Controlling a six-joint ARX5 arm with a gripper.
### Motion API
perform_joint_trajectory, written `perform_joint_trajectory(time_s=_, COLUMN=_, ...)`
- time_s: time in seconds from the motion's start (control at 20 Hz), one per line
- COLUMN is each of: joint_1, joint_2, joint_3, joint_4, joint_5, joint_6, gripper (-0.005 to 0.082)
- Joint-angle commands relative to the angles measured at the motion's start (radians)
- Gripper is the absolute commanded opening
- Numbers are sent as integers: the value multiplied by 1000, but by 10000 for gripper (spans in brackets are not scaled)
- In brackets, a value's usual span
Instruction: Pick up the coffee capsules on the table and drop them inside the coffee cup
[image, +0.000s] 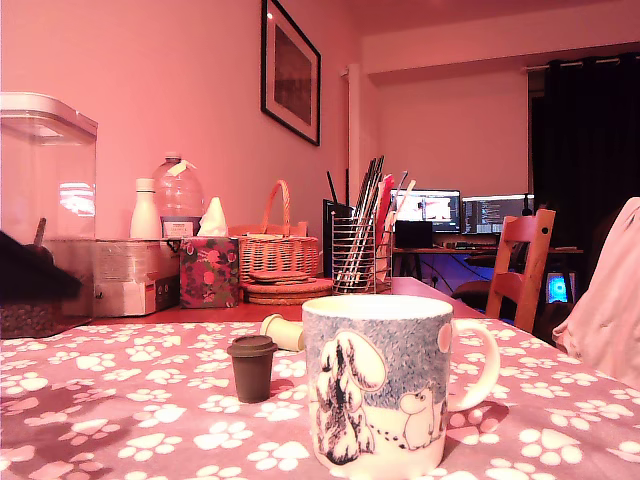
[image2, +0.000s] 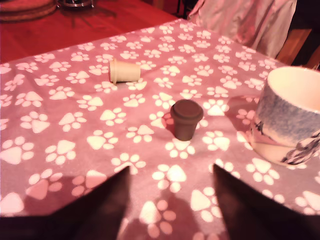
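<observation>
Dark brown, one capsule (image2: 186, 119) stood upright on the paw-print table (image2: 75, 150) just beside the white mug (image2: 290, 120); the cream capsule (image2: 124, 71) lay on its side farther off. The jaws hovered spread wide, holding nothing, short of the brown capsule.

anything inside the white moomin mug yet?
White ceramic Moomin mug: only the upper inner wall shows, bare; its bottom is hidden. Dark brown capsule and pale cream capsule both sit on the paw-print tablecloth.
</observation>
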Motion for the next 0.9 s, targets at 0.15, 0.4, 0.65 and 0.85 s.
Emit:
perform_joint_trajectory(time_s=0.15, joint_1=-35, joint_2=130, joint_3=5, joint_4=134, joint_5=3, joint_6=33, gripper=558)
perform_joint_trajectory(time_s=0.4, joint_1=-72, joint_2=274, joint_3=5, joint_4=274, joint_5=4, joint_6=32, gripper=558)
perform_joint_trajectory(time_s=0.65, joint_1=-73, joint_2=435, joint_3=6, joint_4=436, joint_5=2, joint_6=31, gripper=558)
perform_joint_trajectory(time_s=0.85, joint_1=-73, joint_2=551, joint_3=21, joint_4=541, joint_5=2, joint_6=24, gripper=554)
